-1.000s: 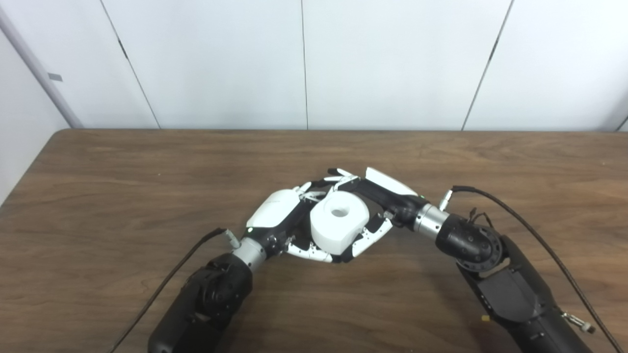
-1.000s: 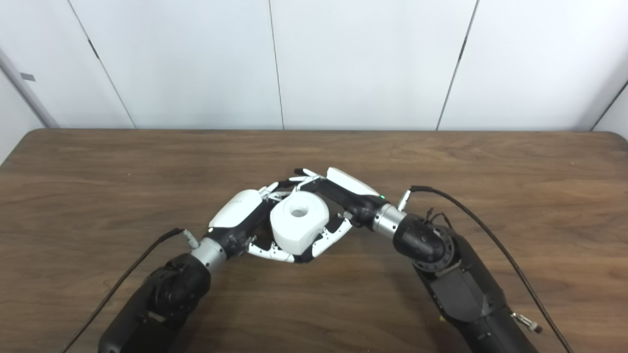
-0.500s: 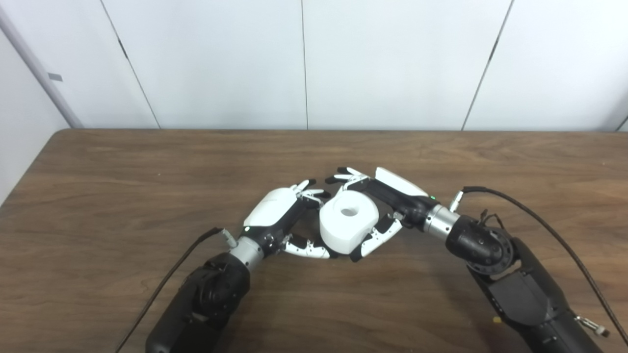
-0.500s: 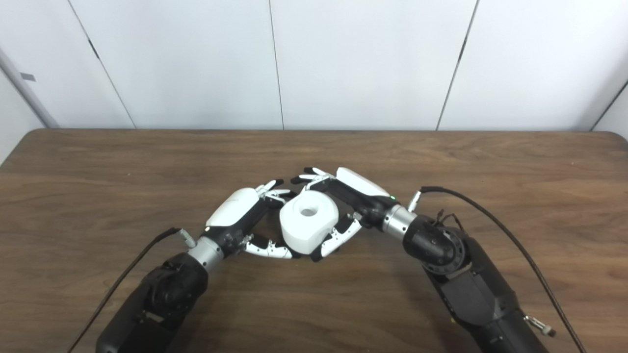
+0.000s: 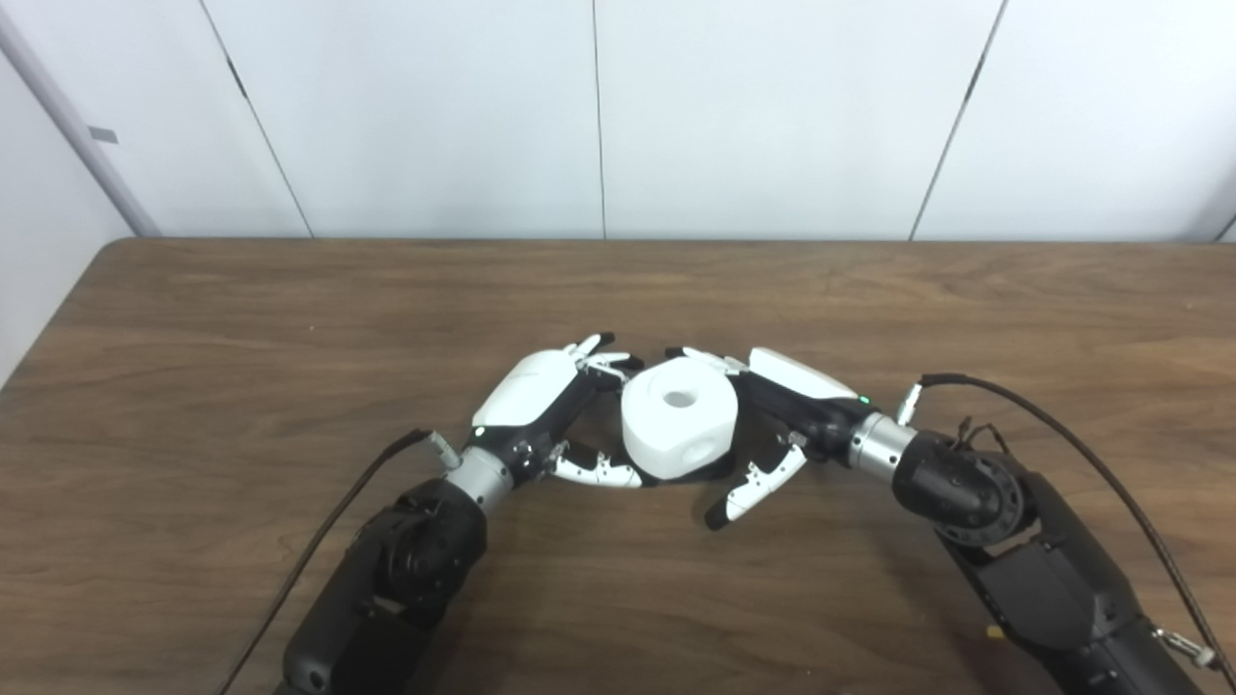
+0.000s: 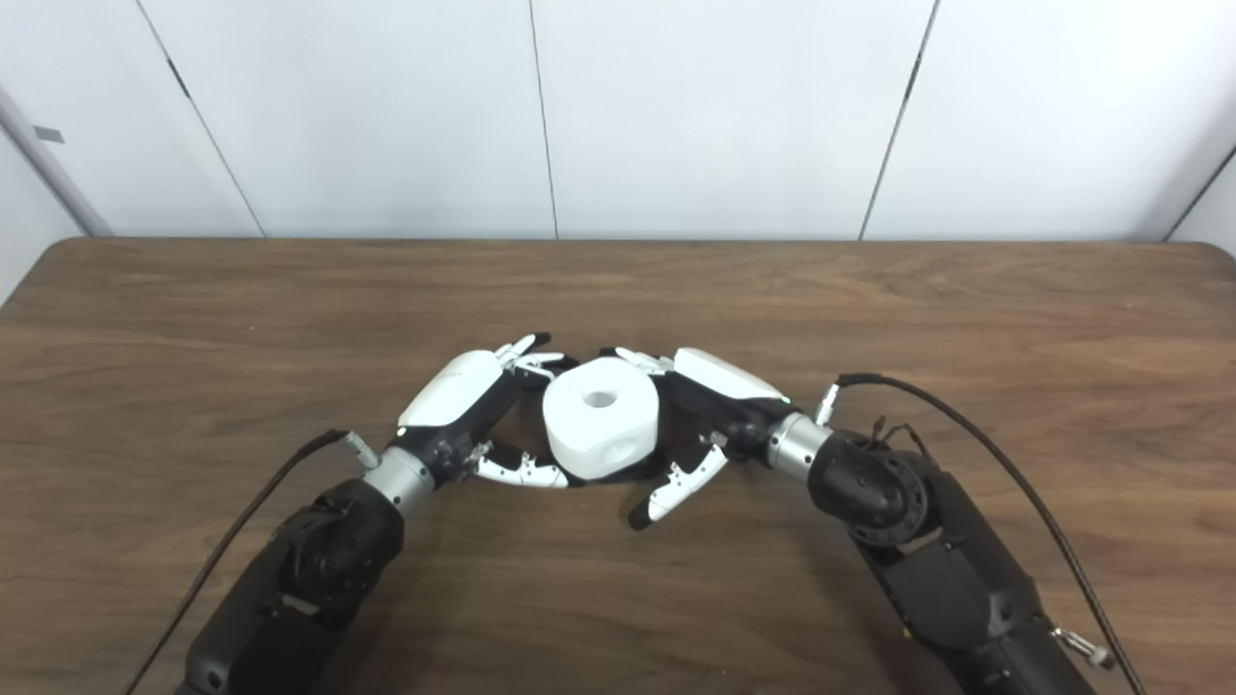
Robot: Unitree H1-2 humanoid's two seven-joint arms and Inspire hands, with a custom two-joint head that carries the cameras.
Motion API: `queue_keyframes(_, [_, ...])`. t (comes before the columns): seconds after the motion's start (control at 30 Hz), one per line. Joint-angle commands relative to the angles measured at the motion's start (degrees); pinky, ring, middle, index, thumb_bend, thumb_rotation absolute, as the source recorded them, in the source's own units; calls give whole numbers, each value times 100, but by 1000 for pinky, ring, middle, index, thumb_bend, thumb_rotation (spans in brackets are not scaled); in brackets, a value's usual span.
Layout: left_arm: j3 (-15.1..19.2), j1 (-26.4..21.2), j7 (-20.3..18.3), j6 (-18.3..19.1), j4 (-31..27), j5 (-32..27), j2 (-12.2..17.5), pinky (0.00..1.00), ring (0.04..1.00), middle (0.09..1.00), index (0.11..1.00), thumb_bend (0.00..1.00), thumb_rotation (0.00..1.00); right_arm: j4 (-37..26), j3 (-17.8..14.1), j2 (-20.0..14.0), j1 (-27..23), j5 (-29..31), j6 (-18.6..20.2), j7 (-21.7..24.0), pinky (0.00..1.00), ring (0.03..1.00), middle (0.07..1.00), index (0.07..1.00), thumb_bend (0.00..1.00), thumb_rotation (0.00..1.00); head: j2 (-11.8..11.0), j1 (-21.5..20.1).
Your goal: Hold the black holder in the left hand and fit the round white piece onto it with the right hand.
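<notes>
**Q:** so where are your hands at right now?

**A:** My left hand (image 5: pixel 541 410) sits just left of the round white piece (image 5: pixel 679 420), with its fingers (image 5: pixel 601 352) curled toward the piece's far left edge and the thumb (image 5: pixel 594 471) reaching under the near left side. Whether those fingers actually grip anything I can't tell; the piece blocks the view. My right hand (image 5: pixel 777 415) is just right of the piece, spread loose: the fingers lie along the far right side of it and the thumb (image 5: pixel 753 487) hangs off toward me, clear of the piece, tip near the table (image 5: pixel 193 386).

**Q:** and the black holder?

**A:** Barely visible, honestly. There's only a dark sliver (image 5: pixel 710 471) under the near right bottom of the white piece, so the white piece seems to sit on top of it, hole facing up. Can't say how well it's seated.

**Q:** anything else around?

**A:** Just the wooden table, with the white piece around its middle, and white wall panels (image 5: pixel 772 116) beyond it. A black cable (image 5: pixel 1062 473) loops off my right wrist, away from the piece.
</notes>
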Motion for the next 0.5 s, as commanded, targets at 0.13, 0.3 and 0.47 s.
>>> queue_keyframes(0.13, [64, -141, 110, -105, -187, -31, 38, 1000, 1000, 873, 481, 524, 55, -154, -64, -12, -74, -68, 71, -23, 1000, 1000, 1000, 923, 1000, 244, 1, -23])
queue_keyframes(0.3, [87, -129, 146, -175, -137, -63, 55, 1000, 1000, 871, 481, 524, 55, -156, -123, -13, -79, -120, 82, -74, 1000, 1000, 1000, 925, 1000, 242, -50, -81])
queue_keyframes(0.47, [113, -115, 122, -171, -137, -89, 88, 1000, 1000, 875, 481, 524, 55, -231, -212, -56, -67, -204, 236, -82, 1000, 1000, 1000, 936, 1000, 202, -76, -142])
